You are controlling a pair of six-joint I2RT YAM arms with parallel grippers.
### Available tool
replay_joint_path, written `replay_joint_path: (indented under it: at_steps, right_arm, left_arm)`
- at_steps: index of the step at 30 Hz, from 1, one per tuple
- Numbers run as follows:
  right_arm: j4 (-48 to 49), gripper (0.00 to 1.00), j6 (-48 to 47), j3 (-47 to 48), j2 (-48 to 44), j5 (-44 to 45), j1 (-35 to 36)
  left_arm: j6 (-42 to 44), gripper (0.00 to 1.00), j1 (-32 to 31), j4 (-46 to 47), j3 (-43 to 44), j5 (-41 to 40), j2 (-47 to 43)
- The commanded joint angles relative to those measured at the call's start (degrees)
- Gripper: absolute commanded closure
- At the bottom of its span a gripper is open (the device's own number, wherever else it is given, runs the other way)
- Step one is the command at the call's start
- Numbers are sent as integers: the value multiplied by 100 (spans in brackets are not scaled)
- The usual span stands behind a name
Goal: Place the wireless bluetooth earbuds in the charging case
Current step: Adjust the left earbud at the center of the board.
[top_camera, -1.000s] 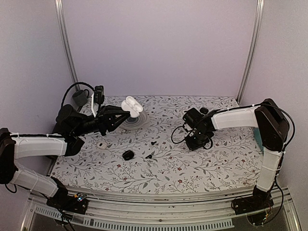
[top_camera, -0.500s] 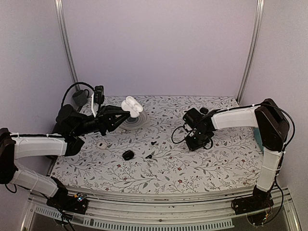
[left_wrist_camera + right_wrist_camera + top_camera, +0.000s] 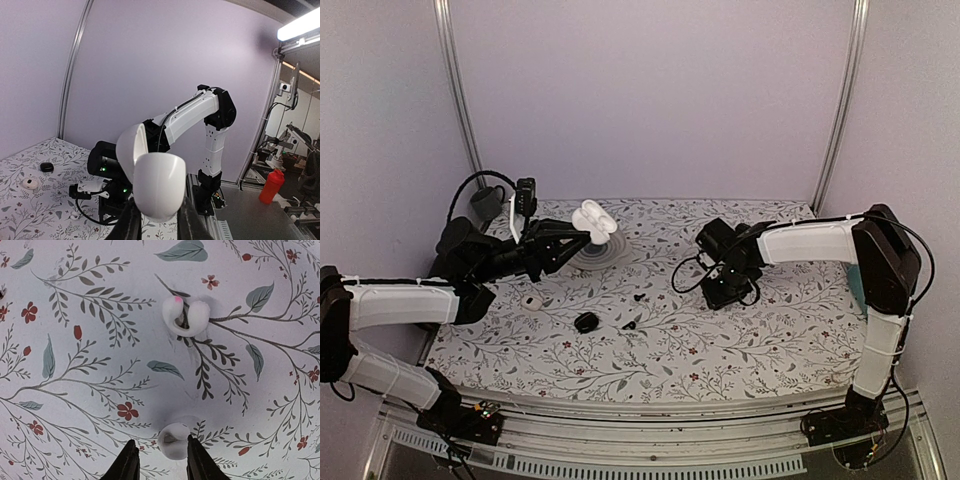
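Your right gripper (image 3: 161, 454) has slid a little to the left over the table (image 3: 790, 340) in the last second, and its jaws have eased wider. They stand partly open, pointing down and straddling an earbud (image 3: 173, 441) that lies flat with a gap on one side; nothing is gripped. A white curled piece (image 3: 185, 317) lies just ahead. You have bare table all round this gripper, well away from every edge. Your left gripper (image 3: 157, 216) is clamped on the charging case (image 3: 159, 185), which is held aloft with its lid open near the far left corner. A small white rounded box lies near the left edge, with black bits (image 3: 586, 322) nearby.
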Motion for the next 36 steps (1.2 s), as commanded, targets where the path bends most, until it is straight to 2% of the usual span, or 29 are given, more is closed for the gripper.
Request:
replay_joint_path:
  at_steps: [1,36]
  right_arm:
    - [-104,66,159,93,-74,-202,51]
    - [12,67,215,-56,189,-255,89]
  left_arm:
    - [2,100,71,102,-28,25,-81]
    - [23,100,78,108,-71,5,-90]
